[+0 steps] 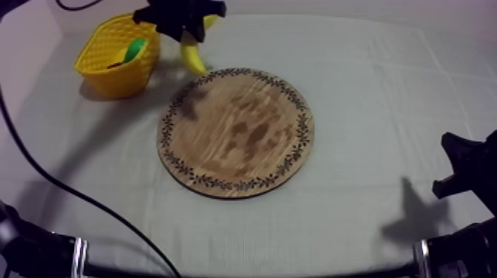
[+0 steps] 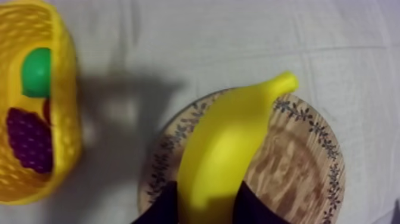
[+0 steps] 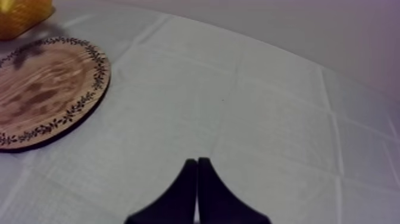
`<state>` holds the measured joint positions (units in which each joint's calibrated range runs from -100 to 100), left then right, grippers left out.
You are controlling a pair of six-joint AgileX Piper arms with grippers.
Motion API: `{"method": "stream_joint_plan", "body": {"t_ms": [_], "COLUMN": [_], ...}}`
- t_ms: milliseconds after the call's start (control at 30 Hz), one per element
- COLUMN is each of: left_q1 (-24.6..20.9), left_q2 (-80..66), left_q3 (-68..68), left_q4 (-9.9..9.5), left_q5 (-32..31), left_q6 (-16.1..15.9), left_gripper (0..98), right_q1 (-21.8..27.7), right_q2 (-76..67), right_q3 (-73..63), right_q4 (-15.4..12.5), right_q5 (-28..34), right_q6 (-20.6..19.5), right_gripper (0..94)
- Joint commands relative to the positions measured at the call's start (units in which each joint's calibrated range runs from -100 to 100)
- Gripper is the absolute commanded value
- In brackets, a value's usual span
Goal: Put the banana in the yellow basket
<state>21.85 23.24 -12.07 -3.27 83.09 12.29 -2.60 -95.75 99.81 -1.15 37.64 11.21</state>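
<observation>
My left gripper (image 1: 185, 31) is shut on the yellow banana (image 1: 192, 53), holding it in the air between the yellow basket (image 1: 96, 44) and the round wooden board (image 1: 237, 131). Seen from the left wrist, the banana (image 2: 229, 149) sits between my black fingers (image 2: 161, 208), above the board's rim (image 2: 309, 155), with the basket (image 2: 65, 119) off to one side. The board is bare. My right gripper (image 3: 197, 167) rests low at the table's right side, its fingers together in a narrow wedge over the cloth.
The basket holds a green pear (image 2: 37, 71), a purple bunch of grapes (image 2: 30, 140) and a bit of red fruit (image 2: 46, 110). Grey-white cloth (image 1: 384, 103) spreads to the right of the board. The right arm (image 1: 466, 166) sits at the right edge.
</observation>
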Motion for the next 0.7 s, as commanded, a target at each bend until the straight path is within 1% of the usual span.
{"method": "stream_joint_plan", "body": {"t_ms": [0, 267, 433, 533, 667], "left_q1": [-1.36, -6.89, -10.37, -12.19, -14.1], "left_q2": [-5.73, -16.0, -19.67, -20.39, -19.37], "left_q3": [1.91, 5.99, 6.01, 4.18, 0.5], "left_q4": [0.02, -0.43, -0.79, -1.44, -2.77], "left_q5": [0.65, 3.88, 4.52, 4.63, 4.67], "left_q6": [-1.53, -5.26, -7.45, -8.52, -9.35], "left_gripper": [20.7, 18.6, 18.6, 18.8, 18.5], "right_q1": [0.0, 0.0, 0.0, 0.0, 0.0], "right_q2": [0.0, 0.0, 0.0, 0.0, 0.0], "right_q3": [-0.03, -0.03, -0.03, -0.03, -0.03], "right_q4": [0.0, 0.0, 0.0, 0.0, 0.0], "right_q5": [0.02, 0.02, 0.02, 0.02, 0.02], "right_q6": [0.04, 0.0, 0.0, 0.0, 0.0], "right_gripper": [0.3, 0.3, 0.3, 0.3, 0.3]}}
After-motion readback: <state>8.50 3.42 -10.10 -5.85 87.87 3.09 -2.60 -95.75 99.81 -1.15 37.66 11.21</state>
